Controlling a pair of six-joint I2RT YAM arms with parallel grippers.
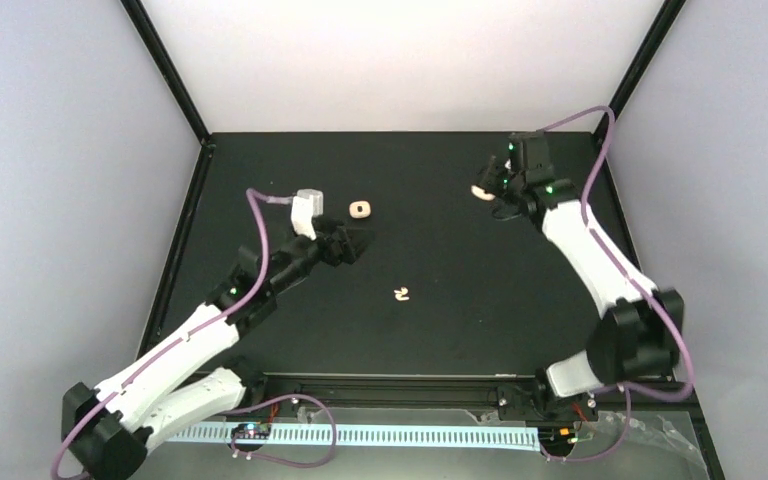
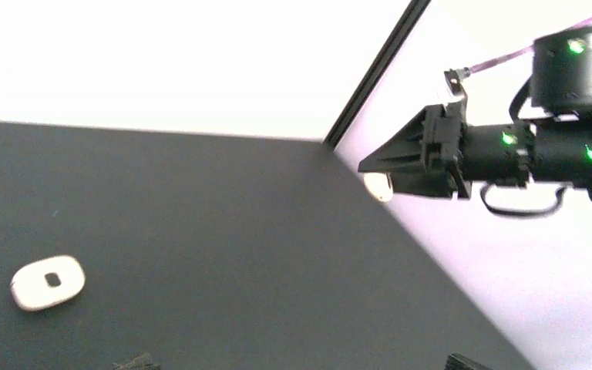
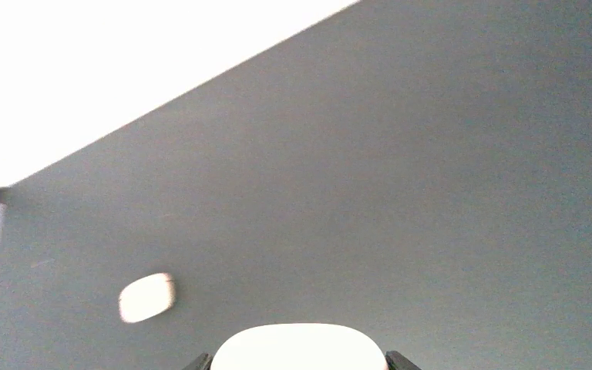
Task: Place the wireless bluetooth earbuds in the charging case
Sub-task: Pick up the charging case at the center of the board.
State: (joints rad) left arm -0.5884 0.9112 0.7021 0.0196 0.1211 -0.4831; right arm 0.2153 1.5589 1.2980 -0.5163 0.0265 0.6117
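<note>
Small cream earbuds (image 1: 401, 294) lie close together on the black table near its middle; they show in the top view only. My right gripper (image 1: 487, 190) is shut on a cream rounded charging case (image 3: 297, 347), held at the far right above the table. The case also shows in the left wrist view (image 2: 378, 186) at the right gripper's tip (image 2: 370, 166). A second cream rounded piece with a dark square hole (image 1: 360, 209) lies on the table just beyond my left gripper (image 1: 365, 240), which is open and empty. That piece also shows in the left wrist view (image 2: 48, 282) and the right wrist view (image 3: 146, 297).
The black table (image 1: 460, 320) is bounded by black frame posts (image 1: 165, 70) at the back corners and pale walls. A rail with cables (image 1: 390, 395) runs along the near edge between the arm bases.
</note>
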